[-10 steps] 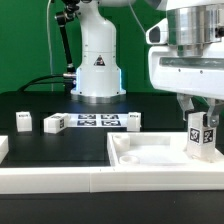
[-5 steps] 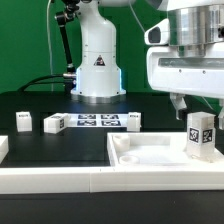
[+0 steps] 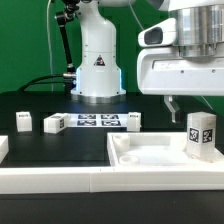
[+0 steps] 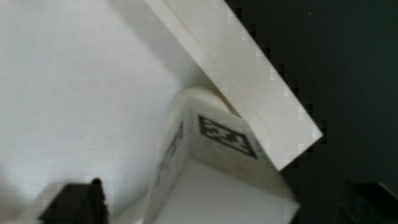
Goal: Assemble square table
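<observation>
The pincer (image 3: 197,106) hangs wide open and holds nothing. In the exterior view only one finger (image 3: 172,103) shows clearly, and its tip is clear of everything. The wrist view shows a dark fingertip (image 4: 75,200) at one edge of the picture, well apart from a second dark shape at the opposite edge.

Between the fingers stands a leg (image 3: 201,135). It is upright, its tag faces the exterior camera, and its top is a little above the fingertips and not touching them. In the wrist view the leg sits between the two fingers with a gap on each side. It stands inside the top (image 3: 150,152), near the corner of the raised rim. That corner lies directly under the pincer, and the rest of the top reaches away from it toward the exterior view's left.

Three more legs (image 3: 22,121) (image 3: 54,124) (image 3: 133,120) lie on the black table (image 3: 60,145), well away from the pincer on the exterior view's left. The marker board (image 3: 98,121) lies flat between the second and third. A white rail (image 3: 60,181) runs along the near edge of the table.
</observation>
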Controlling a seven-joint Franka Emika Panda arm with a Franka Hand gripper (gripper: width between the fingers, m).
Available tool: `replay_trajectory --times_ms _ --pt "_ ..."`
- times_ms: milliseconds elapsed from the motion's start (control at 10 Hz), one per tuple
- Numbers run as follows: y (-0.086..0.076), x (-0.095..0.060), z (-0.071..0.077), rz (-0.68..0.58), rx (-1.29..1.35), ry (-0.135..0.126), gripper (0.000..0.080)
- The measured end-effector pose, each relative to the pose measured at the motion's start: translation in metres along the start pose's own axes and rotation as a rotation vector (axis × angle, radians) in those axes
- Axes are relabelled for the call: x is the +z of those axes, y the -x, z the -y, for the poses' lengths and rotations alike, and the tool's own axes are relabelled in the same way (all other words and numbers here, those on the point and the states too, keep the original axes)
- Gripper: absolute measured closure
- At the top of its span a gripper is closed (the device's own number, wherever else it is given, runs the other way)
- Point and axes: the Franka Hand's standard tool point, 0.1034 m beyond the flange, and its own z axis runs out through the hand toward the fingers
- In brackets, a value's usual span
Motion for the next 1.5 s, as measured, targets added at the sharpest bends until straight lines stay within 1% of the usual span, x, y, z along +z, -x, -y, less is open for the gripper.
replay_trajectory --times_ms 300,900,1000,1200,1300,1400,1500 --pt "0.0024 0.0002 0.0024 0.0 -0.248 0.001 0.0151" --pt "0.0042 0.0011 0.0033 0.002 -0.633 0.001 0.0151" --pt "0.0041 0.0011 0.0033 0.001 -0.683 0.003 0.0151" --pt "0.0028 0.0006 0.0026 -0.005 -0.846 0.021 0.0151" --pt "0.0026 0.0006 0.0024 -0.006 -0.88 0.025 0.0151" --pt "0.0013 0.0005 0.0011 -0.007 -0.983 0.034 0.0151" --pt "0.0005 0.0004 0.0003 -0.007 -1.015 0.036 0.0151"
